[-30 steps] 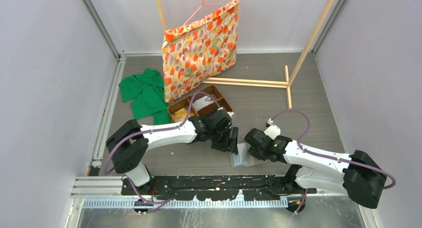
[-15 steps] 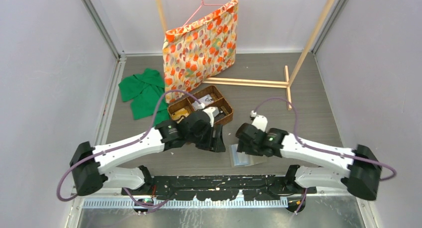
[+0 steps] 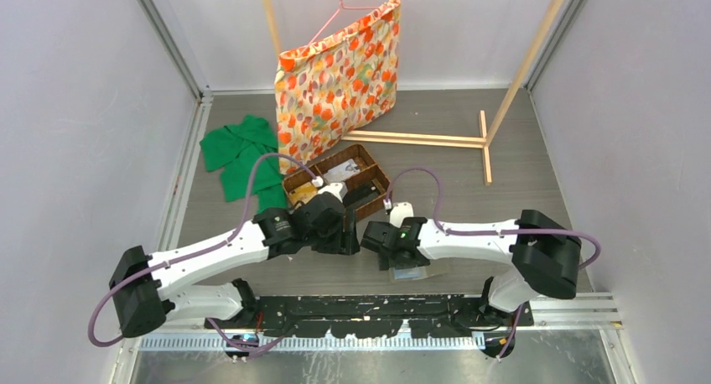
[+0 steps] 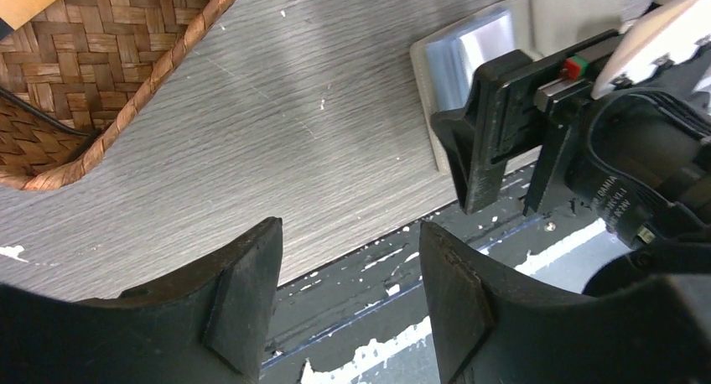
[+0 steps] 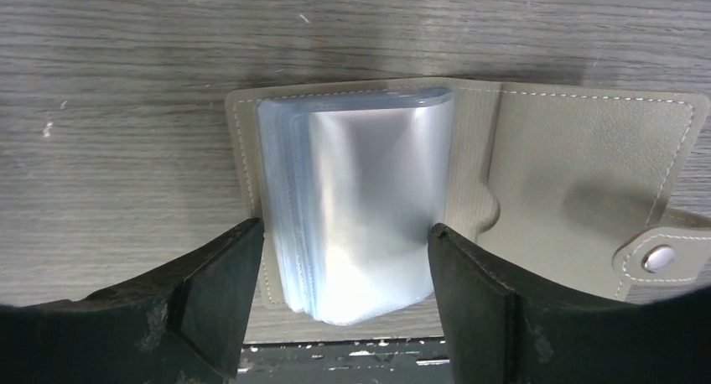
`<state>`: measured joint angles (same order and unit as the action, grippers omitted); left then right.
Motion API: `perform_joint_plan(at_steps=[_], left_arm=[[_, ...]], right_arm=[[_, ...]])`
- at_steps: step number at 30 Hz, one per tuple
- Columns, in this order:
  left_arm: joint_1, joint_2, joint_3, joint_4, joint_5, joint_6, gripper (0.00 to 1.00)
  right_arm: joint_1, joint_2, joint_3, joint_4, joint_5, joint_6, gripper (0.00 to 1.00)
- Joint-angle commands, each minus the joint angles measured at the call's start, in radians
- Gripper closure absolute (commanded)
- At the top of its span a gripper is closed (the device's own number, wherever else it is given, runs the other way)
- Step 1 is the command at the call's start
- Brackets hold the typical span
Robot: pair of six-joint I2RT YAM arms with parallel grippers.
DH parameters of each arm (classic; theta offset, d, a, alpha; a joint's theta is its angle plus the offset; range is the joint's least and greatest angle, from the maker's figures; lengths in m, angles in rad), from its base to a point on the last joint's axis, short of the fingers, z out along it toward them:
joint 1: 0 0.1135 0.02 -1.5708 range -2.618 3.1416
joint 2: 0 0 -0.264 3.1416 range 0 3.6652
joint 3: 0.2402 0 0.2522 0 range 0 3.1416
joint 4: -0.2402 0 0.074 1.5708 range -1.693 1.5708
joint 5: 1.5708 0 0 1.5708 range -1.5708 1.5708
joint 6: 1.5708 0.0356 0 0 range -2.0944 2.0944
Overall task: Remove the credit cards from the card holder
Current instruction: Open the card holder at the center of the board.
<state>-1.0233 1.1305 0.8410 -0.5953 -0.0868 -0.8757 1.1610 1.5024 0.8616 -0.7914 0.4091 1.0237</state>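
Note:
The grey card holder [image 5: 587,166] lies open on the table near its front edge, its snap tab at the right. A stack of clear plastic sleeves [image 5: 360,199] stands up from its left panel. The credit cards are hidden; I cannot make any out in the sleeves. My right gripper [image 5: 345,254] is open, one finger on each side of the sleeve stack and apart from it. In the top view the right gripper [image 3: 390,254] hangs over the card holder [image 3: 419,272]. Just to its left, my left gripper [image 3: 345,237] [image 4: 350,233] is open and holds nothing, over the bare table between the basket and the front edge.
A brown wicker divided basket [image 3: 369,162] [image 4: 101,74] stands just behind the left gripper, with a pale flat item [image 3: 339,173] in one compartment. Behind it hangs a flowered bag [image 3: 339,82] on a wooden rack [image 3: 419,138]. Green cloth [image 3: 243,158] lies at the left.
The right gripper has opened from shut and shifted left over the card holder. The left gripper has drawn back to the left, its arm swung outward.

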Motion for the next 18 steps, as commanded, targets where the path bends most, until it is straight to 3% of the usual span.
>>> perform_joint_plan(at_steps=[1, 10, 18], left_arm=[[0.003, 0.047, 0.013, 0.012, -0.005, -0.012, 0.38], [0.003, 0.171, 0.033, 0.104, 0.082, -0.003, 0.41], [0.003, 0.269, 0.118, 0.114, 0.165, 0.043, 0.43]], right_arm=[[0.004, 0.020, -0.013, 0.021, 0.048, 0.021, 0.26], [0.000, -0.127, -0.122, 0.083, 0.019, 0.145, 0.46], [-0.040, -0.448, -0.320, 0.203, -0.023, 0.272, 0.54]])
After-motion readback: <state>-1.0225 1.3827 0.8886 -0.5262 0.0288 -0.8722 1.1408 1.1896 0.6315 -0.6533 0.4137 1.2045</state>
